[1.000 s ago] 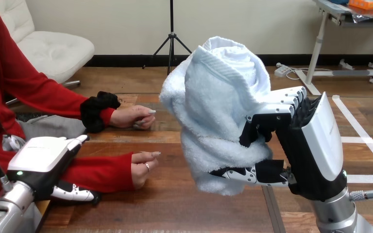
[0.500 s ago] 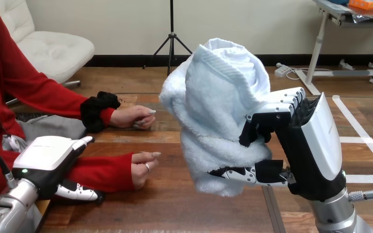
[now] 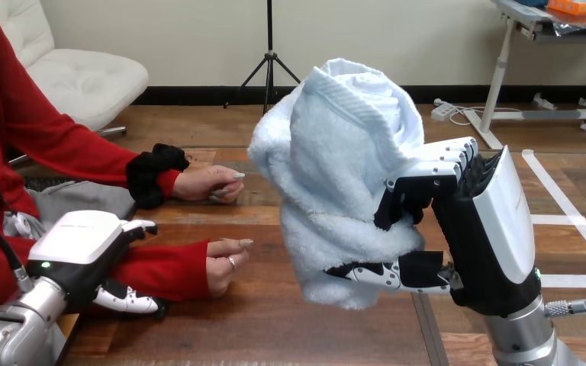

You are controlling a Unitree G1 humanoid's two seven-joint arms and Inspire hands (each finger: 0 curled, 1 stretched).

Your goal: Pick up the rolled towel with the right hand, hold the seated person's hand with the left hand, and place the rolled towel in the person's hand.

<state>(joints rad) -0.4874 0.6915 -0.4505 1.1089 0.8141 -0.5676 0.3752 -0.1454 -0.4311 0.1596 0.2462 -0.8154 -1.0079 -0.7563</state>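
Note:
A pale blue rolled towel (image 3: 343, 175) stands upright above the table, right of centre, with my right hand (image 3: 473, 229) shut on it from the right, fingers over its side and thumb under its lower part. The person's near hand (image 3: 225, 263), red-sleeved, rests loosely curled on the table left of the towel. The person's far hand (image 3: 212, 183) rests further back. My left hand (image 3: 91, 255) sits at the lower left beside the near red sleeve, its fingers reaching over the forearm; no grasp shows.
The wooden table (image 3: 275, 335) stretches ahead, with bare wood in front of the towel and between the person's two hands. The person sits at the left side.
My left hand has crept rightward and a little forward along the person's near forearm. The towel and right hand have hardly moved. The person's hands stay still.

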